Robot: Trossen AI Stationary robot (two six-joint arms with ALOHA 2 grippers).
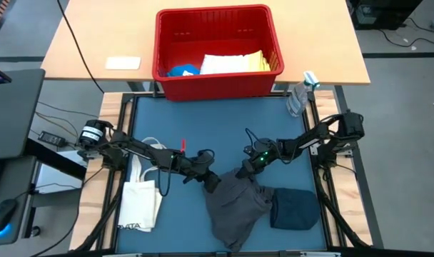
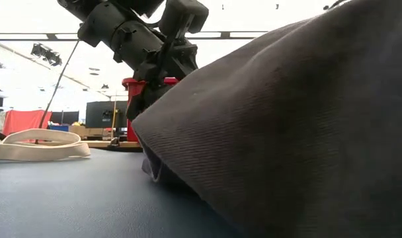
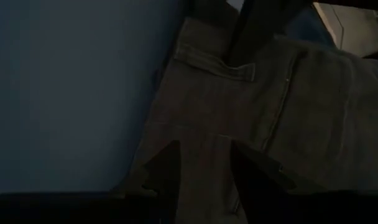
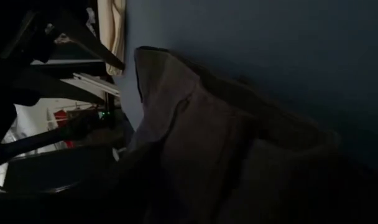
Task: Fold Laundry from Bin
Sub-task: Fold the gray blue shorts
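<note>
Grey cloth (image 1: 235, 203) lies mid-table, left tool (image 1: 211, 180) and right tool (image 1: 244, 171) each at the upper edge, not yet pinching: fold step underway; next likely needs both corners carried over together, navy piece (image 1: 295, 209) beside.

Under my jaws: dark grey cloth (image 2: 287, 132), matt, finely ribbed weave. The counter (image 1: 188, 135) is smooth, matt blue. The bin (image 1: 217, 78) is glossy red plastic.

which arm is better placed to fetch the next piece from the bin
Right, probably. Both grippers are at the top edge of the grey cloth, left and right. The remaining laundry lies toward the right side of the bin, nearer the right arm.
</note>
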